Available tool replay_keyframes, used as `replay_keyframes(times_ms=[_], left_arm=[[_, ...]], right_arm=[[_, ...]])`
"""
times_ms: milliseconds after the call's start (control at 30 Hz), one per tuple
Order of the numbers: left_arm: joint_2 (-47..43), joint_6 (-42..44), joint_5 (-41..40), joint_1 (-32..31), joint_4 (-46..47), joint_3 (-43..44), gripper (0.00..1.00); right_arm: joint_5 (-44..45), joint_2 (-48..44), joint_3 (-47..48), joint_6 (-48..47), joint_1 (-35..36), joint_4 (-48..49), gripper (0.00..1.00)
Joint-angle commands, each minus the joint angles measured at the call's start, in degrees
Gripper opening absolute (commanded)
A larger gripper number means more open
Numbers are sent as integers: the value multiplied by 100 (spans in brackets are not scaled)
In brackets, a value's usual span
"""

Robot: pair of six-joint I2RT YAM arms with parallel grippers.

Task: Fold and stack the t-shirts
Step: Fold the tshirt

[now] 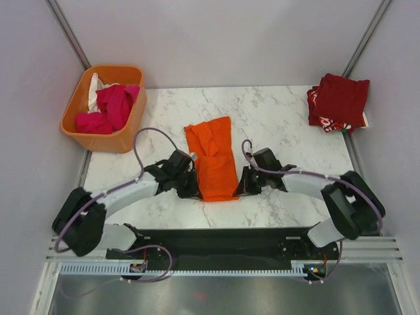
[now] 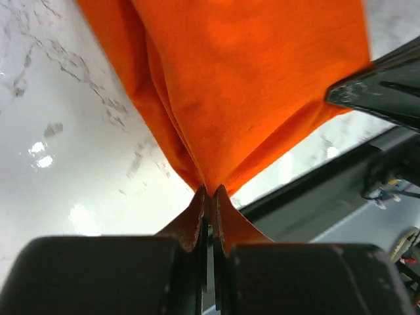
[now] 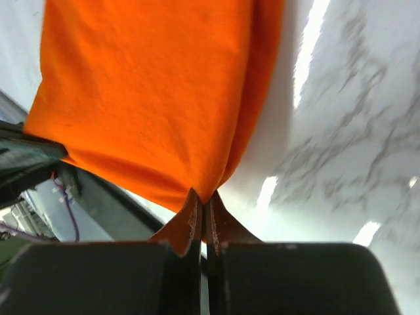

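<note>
A bright orange t-shirt (image 1: 215,159) lies folded into a long strip in the middle of the marble table. My left gripper (image 1: 193,189) is shut on its near left corner; the cloth (image 2: 249,85) fans out from the closed tips. My right gripper (image 1: 241,186) is shut on its near right corner, the cloth (image 3: 157,92) also fanning out from the tips. Folded dark red and red-and-white shirts (image 1: 339,102) are stacked at the far right corner. Magenta shirts (image 1: 108,108) and a white one (image 1: 98,85) lie in the basket.
A rigid orange plastic basket (image 1: 128,134) stands at the far left, on the table's corner. The table's near edge and the black base rail (image 1: 223,239) run on the near side of both grippers. Grey walls close in the back and sides.
</note>
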Motion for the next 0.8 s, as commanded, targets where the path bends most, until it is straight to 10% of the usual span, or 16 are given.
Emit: replay_keyframes(times_ms=[0, 300, 767], left_arm=[[-1185, -248, 13, 3, -836, -56, 2], [-1733, -205, -75, 12, -1795, 954, 2], [-399, 647, 20, 1029, -2006, 2790, 2]], right_arm=[[591, -948, -102, 103, 98, -930, 0], [1022, -1794, 1380, 218, 213, -2002, 0], [1180, 86, 3430, -485, -6, -2372, 0]])
